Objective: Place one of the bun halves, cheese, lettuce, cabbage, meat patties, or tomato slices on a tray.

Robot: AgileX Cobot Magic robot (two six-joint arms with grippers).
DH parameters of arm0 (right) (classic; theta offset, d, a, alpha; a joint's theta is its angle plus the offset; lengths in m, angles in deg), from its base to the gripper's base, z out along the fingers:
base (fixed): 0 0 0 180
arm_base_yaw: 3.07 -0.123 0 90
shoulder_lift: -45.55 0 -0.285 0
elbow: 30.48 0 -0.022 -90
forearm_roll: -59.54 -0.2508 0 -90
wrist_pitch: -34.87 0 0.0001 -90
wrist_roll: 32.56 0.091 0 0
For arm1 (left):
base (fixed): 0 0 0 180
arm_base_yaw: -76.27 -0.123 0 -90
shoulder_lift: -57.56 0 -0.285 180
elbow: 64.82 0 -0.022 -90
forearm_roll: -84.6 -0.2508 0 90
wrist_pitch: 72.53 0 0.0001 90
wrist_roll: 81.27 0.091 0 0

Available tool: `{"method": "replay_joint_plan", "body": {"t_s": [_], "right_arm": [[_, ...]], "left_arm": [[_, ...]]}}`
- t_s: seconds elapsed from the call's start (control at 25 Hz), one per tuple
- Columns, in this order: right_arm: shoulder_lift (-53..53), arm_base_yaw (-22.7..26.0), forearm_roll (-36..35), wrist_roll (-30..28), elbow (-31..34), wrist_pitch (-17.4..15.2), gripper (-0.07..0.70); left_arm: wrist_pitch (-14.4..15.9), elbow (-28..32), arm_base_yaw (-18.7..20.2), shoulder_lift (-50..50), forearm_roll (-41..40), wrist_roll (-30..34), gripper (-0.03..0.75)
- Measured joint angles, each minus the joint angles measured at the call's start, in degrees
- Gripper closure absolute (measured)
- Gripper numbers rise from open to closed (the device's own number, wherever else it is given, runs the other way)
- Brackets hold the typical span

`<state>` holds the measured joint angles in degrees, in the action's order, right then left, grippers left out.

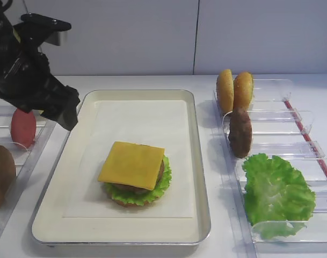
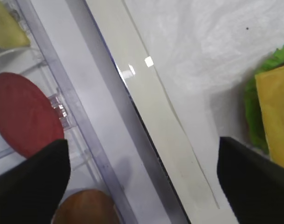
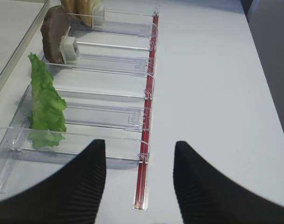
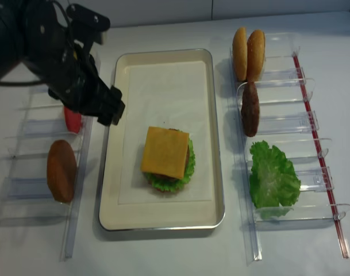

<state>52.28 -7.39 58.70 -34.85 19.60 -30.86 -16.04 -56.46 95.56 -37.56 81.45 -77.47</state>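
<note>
Exterior high view is showing no readable writing, brand or label anywhere. Nearest, the cheese [image 1: 132, 164], a thin flat yellow-orange square, is lying on top of a stack toward the front end of the tray [image 1: 56, 215], its corners overhanging a dark patty [image 1: 160, 173], ruffled green lettuce [image 1: 160, 188] and what is probably a bun base, only a thin edge of it showing. The tray is cream with a shiny metal rim and a white paper liner [image 1: 142, 123].

Off the tray's right edge, clear plastic bins [image 1: 292, 161] are holding loose lettuce leaves [image 1: 275, 193] in front, a standing meat patty [image 1: 240, 132] behind them, and two bun halves [image 1: 234, 90] on edge at the far end.

Off the left edge, the left gripper [image 2: 142, 177] is hovering over the tray's rim with its fingers spread wide and holding nothing, beside a red tomato slice [image 1: 23, 128]. The right gripper [image 3: 139, 186] is resting released and empty over the table by the front lettuce bin.
</note>
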Motion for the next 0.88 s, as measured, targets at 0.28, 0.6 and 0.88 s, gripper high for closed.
{"method": "replay_joint_plan", "body": {"t_s": [0.28, 0.6, 0.88], "right_arm": [[0.00, 0.00, 0.00, 0.00, 0.00, 0.00, 0.263], [0.00, 0.00, 0.00, 0.00, 0.00, 0.00, 0.263], [0.00, 0.00, 0.00, 0.00, 0.00, 0.00, 0.263]], "left_arm": [[6.84, -0.40, 0.00, 6.22, -3.52, -3.80, 0.161], [12.36, -0.40, 0.00, 19.04, -9.62, -7.75, 0.207], [13.41, -0.40, 0.00, 30.59, -10.37, -8.73, 0.255]]}}
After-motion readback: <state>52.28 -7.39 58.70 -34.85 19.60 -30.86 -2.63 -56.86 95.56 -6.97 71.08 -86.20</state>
